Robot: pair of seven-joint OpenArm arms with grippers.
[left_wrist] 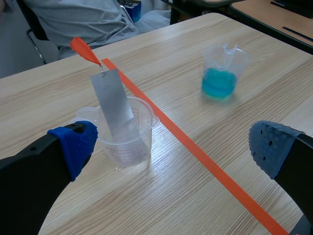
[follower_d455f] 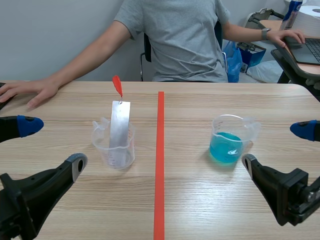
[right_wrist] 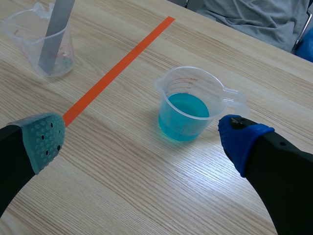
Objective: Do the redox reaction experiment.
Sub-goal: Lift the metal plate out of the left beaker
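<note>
A clear empty beaker [follower_d455f: 114,146] stands left of the orange-red tape line, with a grey metal strip [follower_d455f: 120,122] leaning upright in it; a red tag tops the strip. Right of the line stands a second beaker [follower_d455f: 228,141] holding blue liquid. My left gripper [follower_d455f: 52,145] is open, raised, just left of the clear beaker [left_wrist: 128,134] and apart from it; the strip [left_wrist: 113,103] is ahead of it. My right gripper [follower_d455f: 277,146] is open, just right of the blue beaker [right_wrist: 187,106], which sits ahead between its spread fingers, untouched.
A person sits across the table, one hand [follower_d455f: 29,92] flat on the far left of the tabletop, the other on a laptop [follower_d455f: 309,49] at a side desk. The blue beaker [left_wrist: 222,73] and clear beaker [right_wrist: 46,44] each show in the opposite wrist view.
</note>
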